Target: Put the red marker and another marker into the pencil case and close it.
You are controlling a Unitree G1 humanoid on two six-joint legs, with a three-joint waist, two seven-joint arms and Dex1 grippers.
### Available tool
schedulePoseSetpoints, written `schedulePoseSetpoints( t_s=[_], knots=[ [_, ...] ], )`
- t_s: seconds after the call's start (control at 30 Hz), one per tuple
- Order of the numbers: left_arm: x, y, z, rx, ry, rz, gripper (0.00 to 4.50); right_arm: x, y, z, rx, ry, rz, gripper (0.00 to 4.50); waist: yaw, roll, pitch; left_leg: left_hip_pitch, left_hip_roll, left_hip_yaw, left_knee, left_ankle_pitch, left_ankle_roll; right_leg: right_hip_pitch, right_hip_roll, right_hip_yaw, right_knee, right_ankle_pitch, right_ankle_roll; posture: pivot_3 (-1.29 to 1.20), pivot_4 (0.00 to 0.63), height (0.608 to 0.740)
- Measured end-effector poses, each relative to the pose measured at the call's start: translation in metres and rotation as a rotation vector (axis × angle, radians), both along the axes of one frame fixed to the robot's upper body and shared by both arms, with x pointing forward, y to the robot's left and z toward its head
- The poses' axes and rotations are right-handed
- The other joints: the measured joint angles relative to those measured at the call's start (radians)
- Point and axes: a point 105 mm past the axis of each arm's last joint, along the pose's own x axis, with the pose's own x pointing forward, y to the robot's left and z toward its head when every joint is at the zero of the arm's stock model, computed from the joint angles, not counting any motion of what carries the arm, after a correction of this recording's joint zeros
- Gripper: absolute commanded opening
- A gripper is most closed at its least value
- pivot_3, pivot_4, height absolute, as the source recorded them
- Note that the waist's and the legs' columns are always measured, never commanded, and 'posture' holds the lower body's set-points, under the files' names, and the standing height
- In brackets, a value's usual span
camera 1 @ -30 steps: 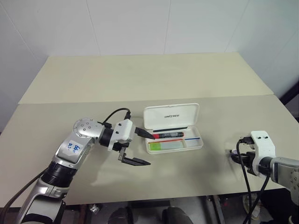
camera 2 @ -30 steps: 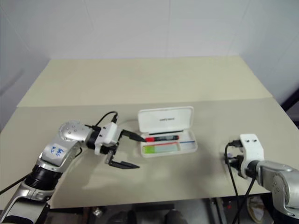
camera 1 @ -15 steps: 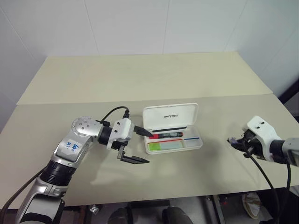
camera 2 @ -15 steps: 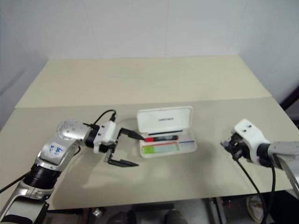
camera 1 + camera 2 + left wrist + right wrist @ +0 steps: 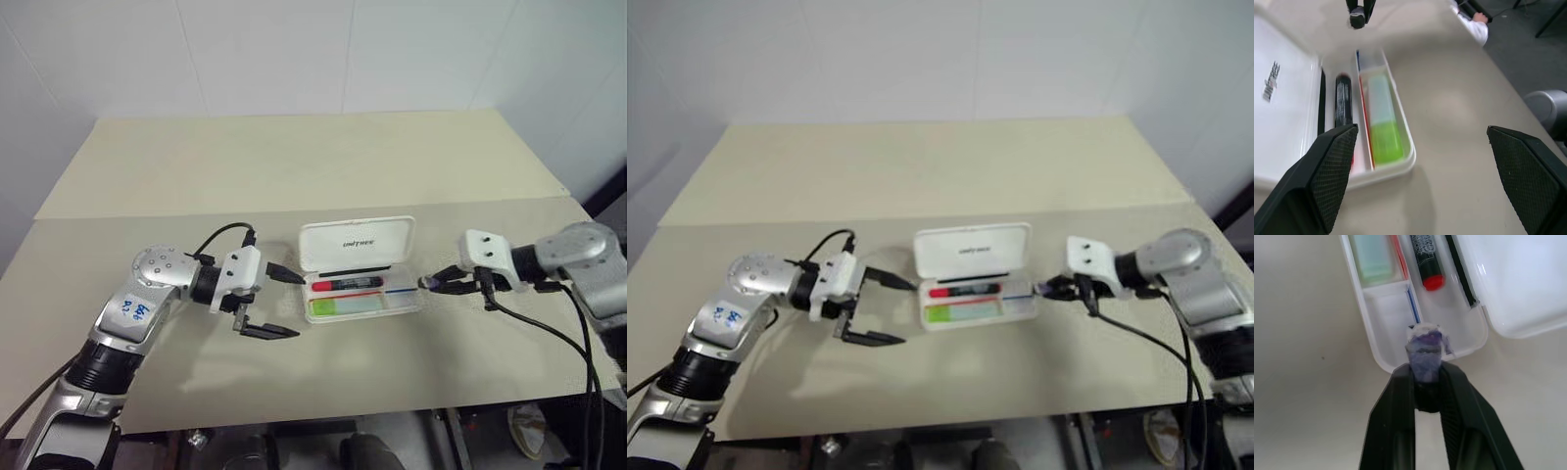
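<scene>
The white pencil case [image 5: 409, 303] lies open mid-table with its lid [image 5: 358, 243] tipped back. In its tray lie the red marker [image 5: 348, 285] and, in front of it, the lime-green marker [image 5: 342, 305]. My left gripper [image 5: 282, 300] stands open just left of the case, nothing between its fingers. At the case's right end, my right gripper [image 5: 429, 283] is shut on a small purplish-grey block [image 5: 1425, 348]. In the right wrist view the block hangs over the tray's end rim [image 5: 1382, 363]. The left wrist view shows the green marker [image 5: 1382, 125] and the red marker's barrel [image 5: 1343, 100].
The beige table [image 5: 294, 166] has a seam running across it behind the case. Black cables [image 5: 549, 328] trail from my right wrist toward the front right edge. Bare tabletop lies in front of the case and on the far half.
My right arm has swung in from the table's right edge to the case's right end, rolling its wrist, still shut on the block. My left gripper has drawn slightly left, away from the case.
</scene>
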Motion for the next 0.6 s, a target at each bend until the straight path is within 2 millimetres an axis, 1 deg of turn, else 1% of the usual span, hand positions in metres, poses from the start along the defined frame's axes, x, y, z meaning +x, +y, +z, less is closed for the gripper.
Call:
schedulePoseSetpoints(
  t_s=[0.07, 0.27, 0.4, 0.53, 0.6],
  knots=[
    [-0.001, 0.004, -0.002, 0.008, 0.007, 0.026, 4.5, 0.006, 0.004, -0.005, -0.011, 0.02, 0.033, 0.34, 0.0, 0.0, 0.0, 0.0, 0.002, 0.0, 0.0, 0.0, 0.0, 0.0, 0.0, 0.0, 0.0, 0.0, 0.0, 0.0, 0.15, 0.74],
    [-0.003, 0.017, -0.003, 0.023, 0.006, 0.089, 4.5, 0.012, 0.017, -0.013, -0.025, 0.034, 0.127, 0.34, 0.0, 0.001, 0.001, 0.0, 0.003, 0.001, 0.001, 0.0, 0.0, 0.0, 0.0, 0.0, 0.001, 0.0, 0.0, 0.0, 0.15, 0.74],
    [-0.001, 0.025, -0.004, 0.024, 0.001, 0.13, 4.5, 0.011, 0.025, -0.02, -0.033, 0.056, 0.176, 0.34, 0.001, 0.001, 0.001, 0.0, 0.003, 0.001, 0.001, 0.0, 0.0, 0.0, 0.0, 0.0, 0.002, 0.0, 0.0, 0.0, 0.15, 0.74],
    [-0.002, 0.029, -0.005, 0.026, 0.004, 0.149, 4.5, 0.011, 0.026, -0.02, -0.04, 0.054, 0.189, 0.34, 0.001, 0.001, 0.001, 0.0, 0.003, 0.001, 0.002, 0.0, 0.0, 0.0, -0.001, 0.0, 0.002, 0.0, 0.0, 0.0, 0.15, 0.74],
    [-0.002, 0.029, -0.005, 0.024, 0.001, 0.154, 4.5, 0.011, 0.026, -0.02, -0.047, 0.053, 0.192, 1.09, 0.001, 0.001, 0.001, 0.0, 0.003, 0.001, 0.002, 0.0, 0.0, 0.0, 0.0, 0.0, 0.003, 0.0, -0.001, 0.0, 0.15, 0.74]
  ],
)
